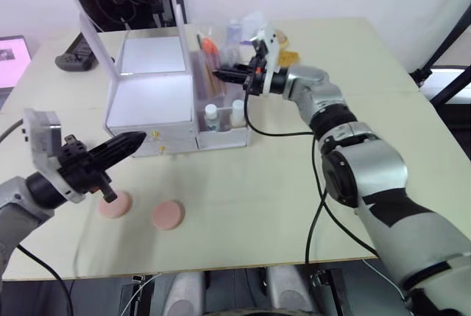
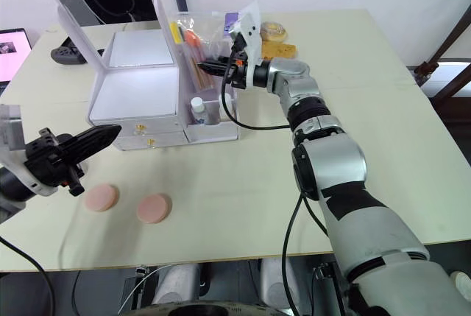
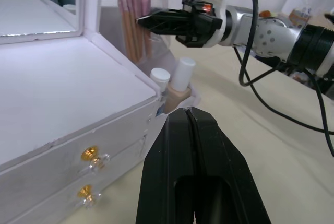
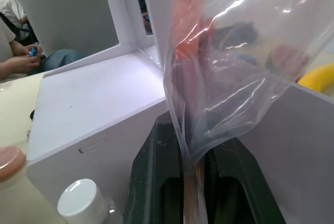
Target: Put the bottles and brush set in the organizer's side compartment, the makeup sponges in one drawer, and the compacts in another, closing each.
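R gripper (image 2: pixel 204 66) clamped on clear plastic bag of orange-handled brushes (image 1: pixel 209 49), standing in translucent side bin (image 1: pixel 221 133) w/ two white-capped bottles (image 1: pixel 211 115). Step: brush placement. Next: release, withdraw upward. L gripper (image 1: pixel 138 140) closed, empty, above pink round compacts (image 1: pixel 167 215).

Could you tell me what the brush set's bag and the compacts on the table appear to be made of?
The brush set's bag looks like thin clear plastic film: it is see-through, creased and glossy with bright glints, and pinched in the right hand. The two compacts look like smooth hard pink plastic, with some shine; the exact material is open.
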Tool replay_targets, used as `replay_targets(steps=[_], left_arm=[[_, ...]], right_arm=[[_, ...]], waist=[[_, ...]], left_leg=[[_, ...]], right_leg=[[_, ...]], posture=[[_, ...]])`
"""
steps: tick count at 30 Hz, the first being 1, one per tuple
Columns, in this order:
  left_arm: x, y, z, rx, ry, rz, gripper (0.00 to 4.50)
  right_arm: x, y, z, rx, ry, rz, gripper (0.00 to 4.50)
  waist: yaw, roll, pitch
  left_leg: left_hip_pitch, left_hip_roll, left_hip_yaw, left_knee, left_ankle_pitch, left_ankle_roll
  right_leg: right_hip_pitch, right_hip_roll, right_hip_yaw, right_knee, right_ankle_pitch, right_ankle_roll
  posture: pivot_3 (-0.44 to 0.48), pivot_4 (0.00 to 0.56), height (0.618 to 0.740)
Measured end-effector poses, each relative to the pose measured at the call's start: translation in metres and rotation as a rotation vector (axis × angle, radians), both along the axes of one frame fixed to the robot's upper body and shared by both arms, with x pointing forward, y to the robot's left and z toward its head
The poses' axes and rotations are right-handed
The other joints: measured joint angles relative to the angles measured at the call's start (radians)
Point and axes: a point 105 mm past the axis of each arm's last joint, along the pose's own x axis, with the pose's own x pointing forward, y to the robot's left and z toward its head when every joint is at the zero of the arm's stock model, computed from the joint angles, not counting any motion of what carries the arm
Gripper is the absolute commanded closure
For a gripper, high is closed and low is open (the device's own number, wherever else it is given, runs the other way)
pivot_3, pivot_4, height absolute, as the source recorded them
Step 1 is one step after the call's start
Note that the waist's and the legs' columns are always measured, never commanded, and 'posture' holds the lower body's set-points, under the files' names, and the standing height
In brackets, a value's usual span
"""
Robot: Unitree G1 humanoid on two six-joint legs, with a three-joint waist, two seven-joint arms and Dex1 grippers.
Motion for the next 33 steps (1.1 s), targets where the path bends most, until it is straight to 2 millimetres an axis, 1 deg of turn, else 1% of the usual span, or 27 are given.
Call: replay_targets(steps=[9,14,15,17,18,19,22,26,29,33], left_arm=[[0.003,0.002,0.002,-0.002,-0.007,0.014,4.5],[0.004,0.004,0.001,-0.005,-0.003,0.019,4.5],[0.004,0.004,0.001,-0.004,-0.002,0.02,4.5],[0.004,0.004,0.001,-0.004,-0.002,0.023,4.5],[0.004,0.004,0.001,-0.008,-0.003,0.028,4.5],[0.005,0.004,0.0,-0.014,-0.004,0.028,4.5],[0.006,0.0,-0.002,-0.019,0.005,0.015,4.5],[0.007,-0.002,-0.002,-0.02,0.006,0.014,4.5],[0.008,-0.002,-0.001,-0.02,0.001,0.013,4.5],[0.009,-0.002,0.001,-0.022,-0.005,0.007,4.5]], right_arm=[[0.001,0.004,-0.018,-0.052,0.036,-0.017,4.47],[0.001,0.005,-0.02,-0.061,0.028,-0.025,4.47],[0.001,0.004,-0.02,-0.058,0.03,-0.026,3.51],[0.001,0.004,-0.02,-0.054,0.034,-0.026,2.66],[0.001,0.004,-0.02,-0.054,0.035,-0.024,2.09],[0.001,0.004,-0.02,-0.053,0.036,-0.021,1.64],[0.001,0.004,-0.016,-0.041,0.025,-0.015,0.08],[0.003,0.001,-0.002,0.002,-0.004,-0.028,0.03],[0.005,-0.007,0.007,0.02,-0.031,-0.047,0.03],[0.007,-0.016,0.014,0.022,-0.065,-0.065,0.03]], waist=[[0.001,0.0,0.0],[0.001,0.0,0.0],[0.001,0.0,0.0],[0.001,0.0,0.0],[0.001,0.0,0.0],[0.001,0.0,0.0],[0.001,0.0,0.0],[0.001,0.0,0.0],[0.001,0.0,0.0],[0.001,0.0,0.0]], left_leg=[[0.0,0.0,0.0,0.0,0.0,0.0],[0.002,0.0,0.0,0.001,0.0,0.0],[0.002,0.0,0.0,0.0,0.0,0.0],[0.002,0.0,0.0,0.001,0.0,0.0],[0.002,0.0,0.0,0.0,0.0,0.0],[0.002,0.0,0.0,0.001,0.0,0.0],[0.003,0.0,0.0,0.001,0.0,0.0],[0.004,0.0,0.0,0.001,0.0,-0.001],[0.004,0.0,0.0,0.001,0.0,-0.001],[0.005,0.0,0.001,0.001,0.0,-0.001]], right_leg=[[0.0,0.0,0.0,0.002,0.0,0.0],[0.0,0.0,0.001,0.004,0.0,0.0],[0.0,0.0,0.001,0.004,0.0,0.0],[0.0,0.0,0.001,0.005,0.0,0.0],[0.0,0.0,0.001,0.005,0.0,0.0],[0.0,0.0,0.001,0.005,0.0,0.0],[0.0,0.0,0.002,0.006,0.0,0.0],[0.0,0.0,0.002,0.008,0.0,0.0],[0.0,0.001,0.002,0.008,0.0,0.0],[0.0,0.001,0.003,0.008,0.0,0.0]], posture=[[0.0,0.15,0.74],[0.0,0.15,0.74],[0.0,0.15,0.74],[0.0,0.15,0.74],[0.0,0.15,0.74],[0.0,0.15,0.74],[0.0,0.15,0.74],[0.0,0.15,0.74],[0.0,0.15,0.74],[0.0,0.15,0.74]])
